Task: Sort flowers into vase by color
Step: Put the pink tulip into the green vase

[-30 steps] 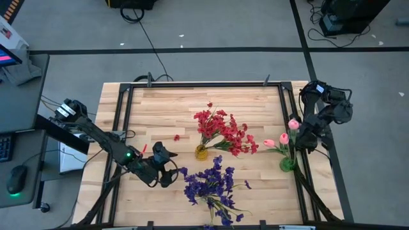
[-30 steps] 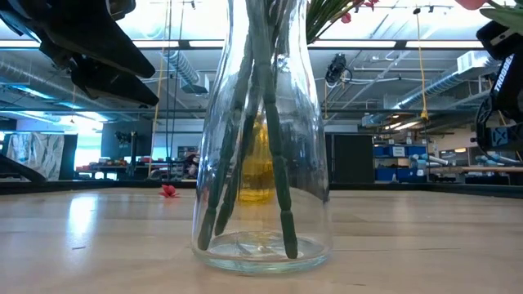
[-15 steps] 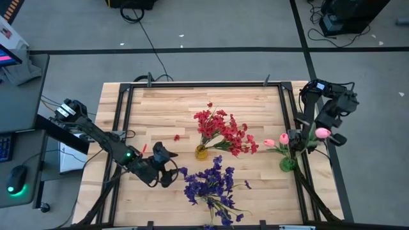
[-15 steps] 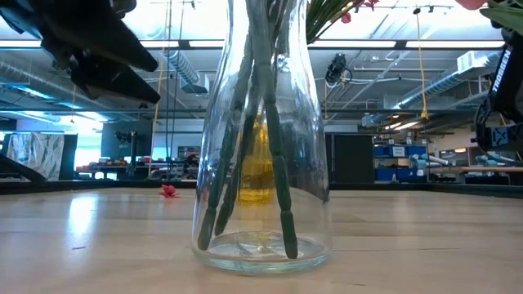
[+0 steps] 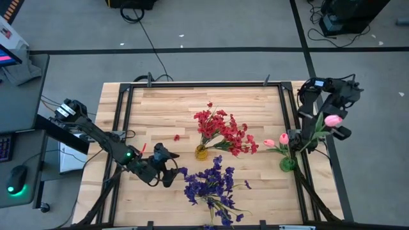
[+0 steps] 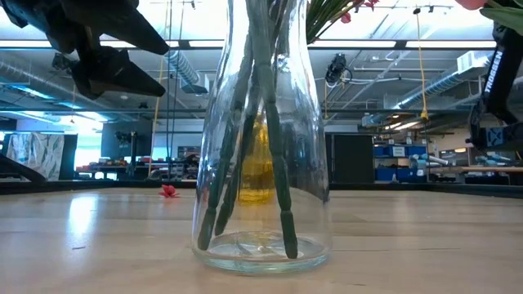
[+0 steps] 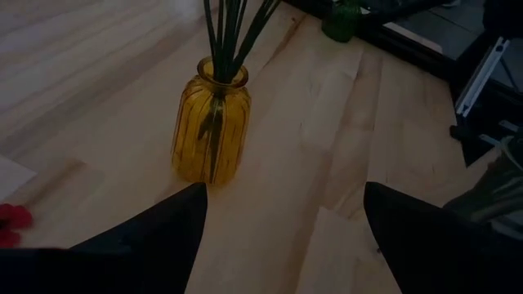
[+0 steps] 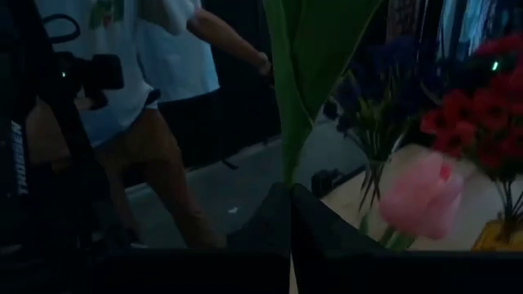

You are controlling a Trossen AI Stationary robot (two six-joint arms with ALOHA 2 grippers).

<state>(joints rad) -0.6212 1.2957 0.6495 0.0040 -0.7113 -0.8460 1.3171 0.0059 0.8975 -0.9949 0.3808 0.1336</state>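
Pale butcher-block wooden table (image 5: pixel 153 105), plank-grained, black metal frame round its edge, fills mid frame in high view. Two dark jointed arms: left arm runs from frame's left edge down toward lower centre; right arm stands at the table's right edge, upper right.

Dark purple flower bunch (image 5: pixel 208 185), clustered small blooms, sits lower centre in a clear glass vase (image 6: pixel 261 139); low view shows smooth bottle shape w/ thin green stems standing near upright inside. Red flower bunch (image 5: pixel 223 131), frilly clustered blooms, centre frame, in a small ribbed amber glass vase (image 7: pixel 210 122); stems fan up & rightward. Small green glass vase (image 5: pixel 287 163) at right edge holds pink tulip-like buds (image 5: pixel 276 142), heads leaning toward frame left.

Right gripper (image 5: pixel 319 128) is off the table's right edge, fingers clamped on the thin green stem of a single pink tulip (image 5: pixel 333 119); stem's long axis slants from lower left near the green vase up-right, smooth oval bud pointing right. Right wrist view: stem & broad leaf pinched between the fingers, a person in white shirt & tan trousers (image 8: pixel 155 106) behind.

Left gripper (image 5: pixel 167 167), lower centre-left, just left of purple blooms, fingers spread wide, holding nothing; amber vase between them in wrist view.

One loose red blossom (image 5: pixel 176 137) lies on bare wood left of the red bunch.
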